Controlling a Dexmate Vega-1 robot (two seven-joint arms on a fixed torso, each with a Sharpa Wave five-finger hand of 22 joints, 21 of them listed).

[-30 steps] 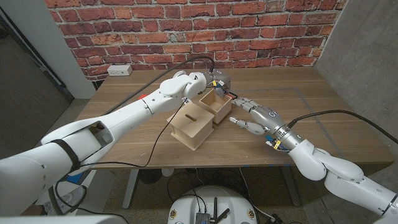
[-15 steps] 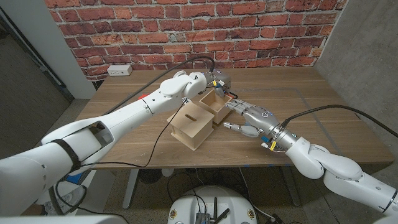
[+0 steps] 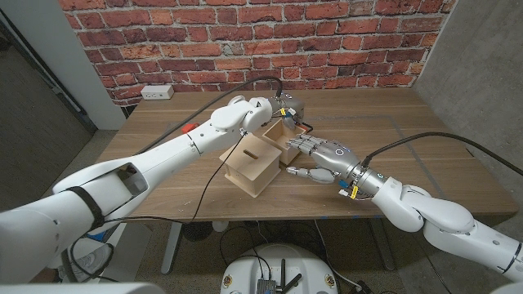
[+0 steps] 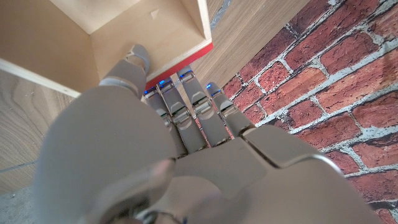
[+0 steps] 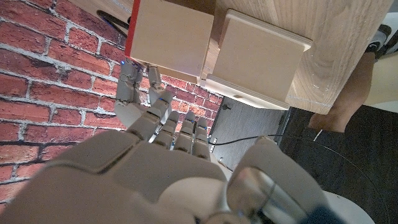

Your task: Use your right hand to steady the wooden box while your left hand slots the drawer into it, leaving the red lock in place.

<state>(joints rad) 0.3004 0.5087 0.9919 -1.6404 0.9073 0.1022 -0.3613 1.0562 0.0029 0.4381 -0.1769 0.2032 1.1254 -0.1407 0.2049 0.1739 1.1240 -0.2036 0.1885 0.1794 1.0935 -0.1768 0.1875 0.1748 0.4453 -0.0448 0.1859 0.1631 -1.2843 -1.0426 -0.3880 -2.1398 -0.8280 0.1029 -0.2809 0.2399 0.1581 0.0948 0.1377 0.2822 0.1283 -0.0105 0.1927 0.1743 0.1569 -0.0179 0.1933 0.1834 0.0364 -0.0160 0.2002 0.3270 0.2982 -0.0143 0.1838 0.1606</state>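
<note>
Left hand [image 3: 286, 110] gripping drawer [image 3: 283, 137] end; right hand [image 3: 321, 158], fingers apart, empty, beside drawer.

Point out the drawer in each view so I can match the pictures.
Head view: the open drawer sits mid-table, partly out of the box, between the two hands.
Left wrist view: the drawer is the open tray just beyond the left hand.
Right wrist view: the drawer is the pale block past the fingertips, beside the box.
Shared landmark: the drawer's red edge, also seen in the right wrist view.
</note>
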